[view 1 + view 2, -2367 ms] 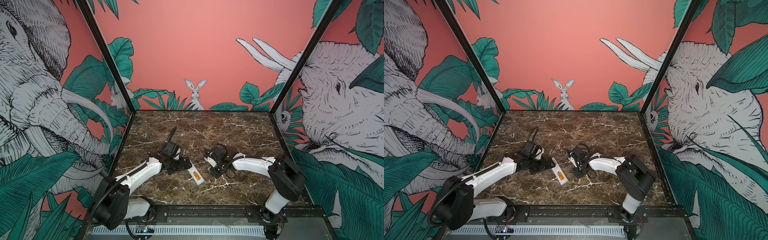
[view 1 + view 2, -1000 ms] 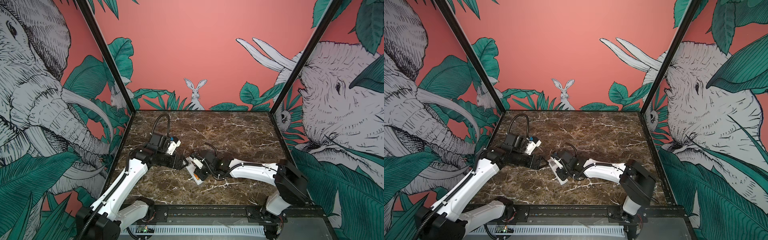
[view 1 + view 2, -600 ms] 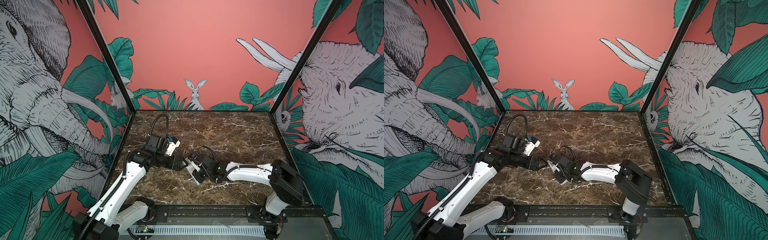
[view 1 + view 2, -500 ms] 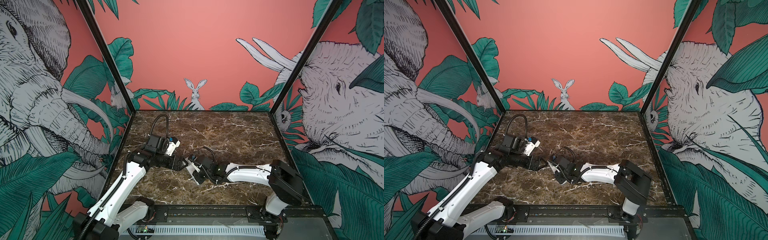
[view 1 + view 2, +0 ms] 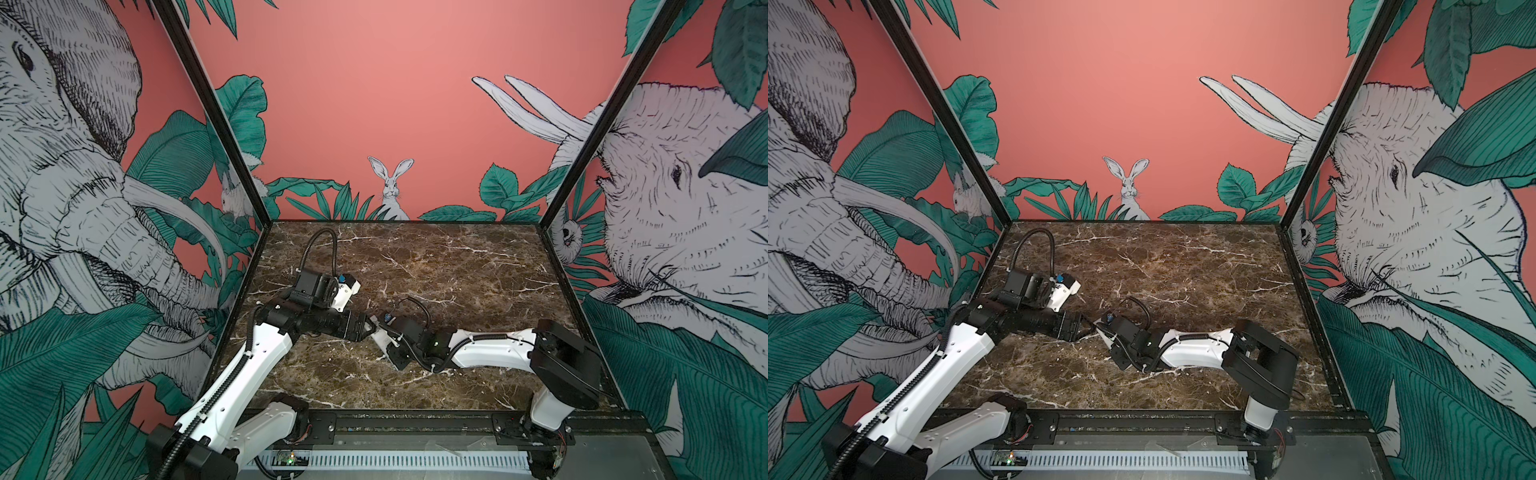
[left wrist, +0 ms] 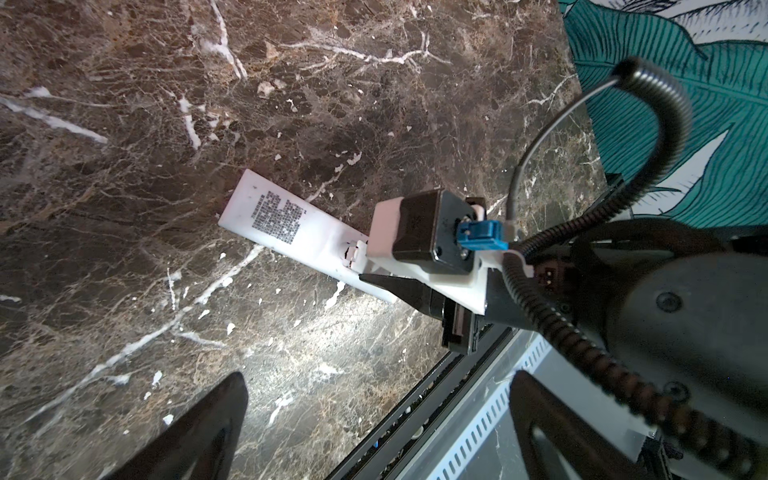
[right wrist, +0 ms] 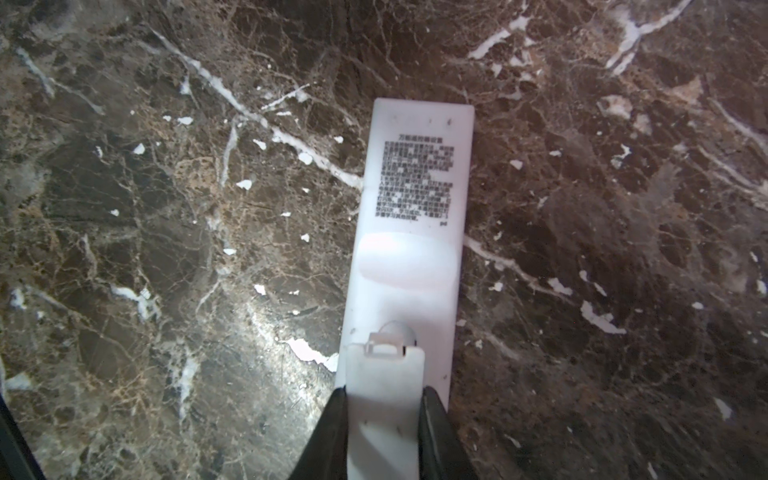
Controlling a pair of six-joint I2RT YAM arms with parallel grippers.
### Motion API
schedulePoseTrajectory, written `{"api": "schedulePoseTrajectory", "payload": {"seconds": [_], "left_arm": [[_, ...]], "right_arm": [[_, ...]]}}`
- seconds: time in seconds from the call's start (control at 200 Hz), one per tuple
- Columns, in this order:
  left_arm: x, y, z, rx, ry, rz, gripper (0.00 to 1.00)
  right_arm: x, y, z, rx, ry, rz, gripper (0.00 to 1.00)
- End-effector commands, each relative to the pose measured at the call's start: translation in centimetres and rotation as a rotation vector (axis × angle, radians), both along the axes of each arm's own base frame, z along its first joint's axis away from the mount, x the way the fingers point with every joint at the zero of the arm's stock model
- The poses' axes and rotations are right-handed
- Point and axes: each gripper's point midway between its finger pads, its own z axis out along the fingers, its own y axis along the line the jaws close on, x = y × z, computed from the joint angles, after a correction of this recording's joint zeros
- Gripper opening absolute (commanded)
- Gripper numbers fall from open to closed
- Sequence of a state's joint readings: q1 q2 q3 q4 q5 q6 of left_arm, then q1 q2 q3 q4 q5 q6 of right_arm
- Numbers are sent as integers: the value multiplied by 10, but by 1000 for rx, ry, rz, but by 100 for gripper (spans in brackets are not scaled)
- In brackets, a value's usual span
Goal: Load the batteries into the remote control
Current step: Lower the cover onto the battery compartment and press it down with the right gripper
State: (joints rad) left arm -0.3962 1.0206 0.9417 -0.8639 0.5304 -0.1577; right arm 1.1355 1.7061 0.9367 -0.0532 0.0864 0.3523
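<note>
The remote control [image 7: 415, 187] lies label side up on the marble, a slim white bar also in the left wrist view [image 6: 291, 224] and partly in both top views [image 5: 379, 338] [image 5: 1106, 332]. My right gripper [image 7: 384, 399] is shut on a small white cover [image 7: 384, 374]. It holds the cover flat over the remote's near end, with the clip end towards the label. My left gripper [image 6: 374, 432] is open with nothing between its fingers and hovers by the remote's other end [image 5: 365, 328]. The batteries are hidden.
Brown marble tabletop [image 5: 436, 270] walled by printed panels on three sides. A black rail and a white slotted strip [image 5: 395, 461] run along the front edge. The two arms meet near the middle left, and the left arm's cable loop [image 5: 320, 245] rises behind them.
My right gripper has moved leftward to over the remote with the cover. The orange that showed on the remote a second ago is now covered. The left arm has risen.
</note>
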Motion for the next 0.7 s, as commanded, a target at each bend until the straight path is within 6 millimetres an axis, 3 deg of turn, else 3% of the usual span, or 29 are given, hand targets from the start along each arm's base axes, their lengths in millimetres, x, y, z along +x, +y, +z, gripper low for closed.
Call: {"api": "schedulePoseTrajectory", "payload": {"seconds": [0.0,0.695], "left_arm": [[-1,3,-5,13,6,-3,99],[-2,4,-3,14,-8,0,99]], "right_arm": [[1,-7,1,-8,-30,-20,24],[-13,-12,1,-33,-13,48,24]]}}
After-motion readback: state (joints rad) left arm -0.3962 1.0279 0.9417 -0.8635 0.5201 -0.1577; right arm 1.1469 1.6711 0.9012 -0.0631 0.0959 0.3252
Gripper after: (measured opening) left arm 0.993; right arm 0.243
